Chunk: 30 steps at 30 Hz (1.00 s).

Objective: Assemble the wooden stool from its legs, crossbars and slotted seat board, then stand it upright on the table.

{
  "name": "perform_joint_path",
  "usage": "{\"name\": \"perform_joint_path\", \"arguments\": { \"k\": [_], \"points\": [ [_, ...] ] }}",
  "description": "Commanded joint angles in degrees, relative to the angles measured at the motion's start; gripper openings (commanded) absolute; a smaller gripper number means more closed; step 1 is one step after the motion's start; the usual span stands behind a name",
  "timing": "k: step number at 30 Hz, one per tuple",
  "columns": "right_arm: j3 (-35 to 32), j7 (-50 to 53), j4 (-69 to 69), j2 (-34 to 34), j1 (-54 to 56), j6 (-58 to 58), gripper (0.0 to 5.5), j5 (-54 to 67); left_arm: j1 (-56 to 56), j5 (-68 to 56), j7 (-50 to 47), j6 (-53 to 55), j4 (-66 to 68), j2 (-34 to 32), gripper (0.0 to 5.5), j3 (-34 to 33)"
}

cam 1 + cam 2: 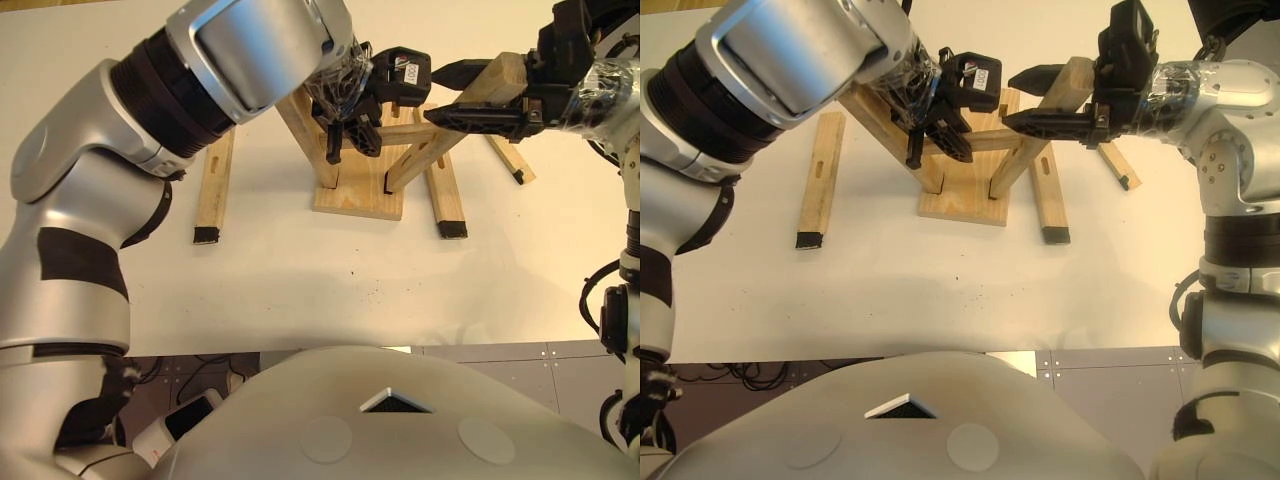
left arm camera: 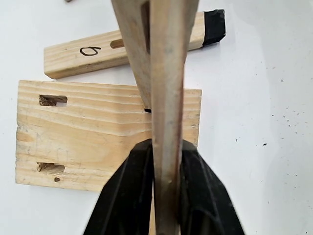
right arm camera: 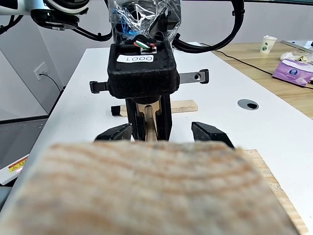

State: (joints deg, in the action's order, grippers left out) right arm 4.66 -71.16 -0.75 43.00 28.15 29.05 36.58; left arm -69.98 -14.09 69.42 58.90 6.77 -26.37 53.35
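Pale grainy seat board [image 2: 88, 142] — rectangular, slotted

The seat board [image 1: 358, 203] lies mid-table [image 1: 300, 290], with a left standing leg [image 1: 318, 160] and a right standing leg [image 1: 425, 155] rising from it (crossbar [image 1: 405, 131] between them). One loose leg [image 1: 213, 190] lies left of it, another [image 1: 445, 200] just right, and a third piece [image 1: 508, 158] farther right.

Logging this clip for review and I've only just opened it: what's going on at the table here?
The robot is partway through building the stool. The slotted seat board lies flat on the table, with a left-hand leg and a right-hand leg standing in its slots. The right gripper is shut on the top of the right-hand leg. The left gripper pinches a crossbar between the two legs. Spare legs lie flat on either side of the board.
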Motion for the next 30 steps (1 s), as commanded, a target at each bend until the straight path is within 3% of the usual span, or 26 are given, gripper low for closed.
{"name": "perform_joint_path", "arguments": {
  "k": [1,6,17,30],
  "points": [
    [-0.78,-0.03,-7.61,-1.63,-1.37,8.34,2.02,2.00,21.70,5.60,-3.29,3.95,15.33,-1.99,0.49,12.71],
    [-1.51,-0.16,-9.22,-1.54,-1.05,7.77,2.02,2.07,23.33,7.78,-2.37,2.29,15.79,-4.36,0.49,14.89],
    [-0.79,-3.90,-7.01,0.02,-3.47,7.18,2.02,1.89,24.54,9.82,-3.37,0.77,22.49,-1.59,0.49,13.10],
    [-1.46,-4.65,-3.93,-0.16,-3.95,7.00,2.02,3.59,27.22,14.43,-4.09,-2.80,25.31,-1.57,0.49,16.85]
  ]
}}
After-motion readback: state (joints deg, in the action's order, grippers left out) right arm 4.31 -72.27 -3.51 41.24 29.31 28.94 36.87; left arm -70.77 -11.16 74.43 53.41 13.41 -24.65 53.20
